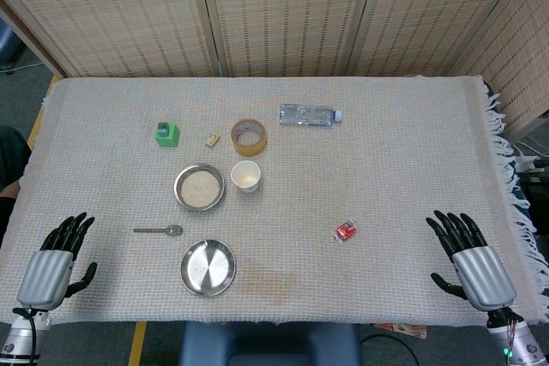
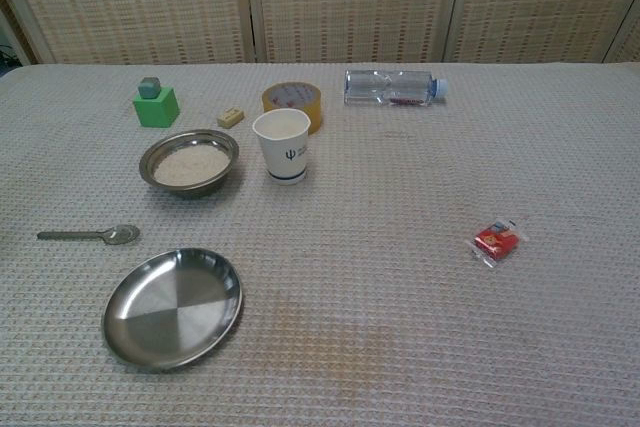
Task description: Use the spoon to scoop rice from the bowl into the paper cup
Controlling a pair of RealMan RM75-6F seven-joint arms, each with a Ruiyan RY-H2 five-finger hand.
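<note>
The left hand (image 1: 53,263) hovers over the near left edge of the cloth-covered table (image 1: 386,169), fingers spread and holding nothing. Just right of it the spoon (image 1: 159,231) lies flat, handle pointing left, untouched. Behind the spoon sits the bowl (image 1: 199,187) with rice in it, and in front of the spoon an empty steel plate (image 1: 208,267). A green block (image 1: 166,134) stands behind the bowl, with a small tan piece (image 1: 212,139) and a tape roll (image 1: 249,136) to its right. The paper cup (image 1: 245,177) stands upright just right of the bowl, in front of the tape. Farther right lie a plastic bottle (image 1: 309,114) on its side and a small red packet (image 1: 346,231). The right hand (image 1: 470,259) hovers over the near right edge, fingers spread, empty.
</note>
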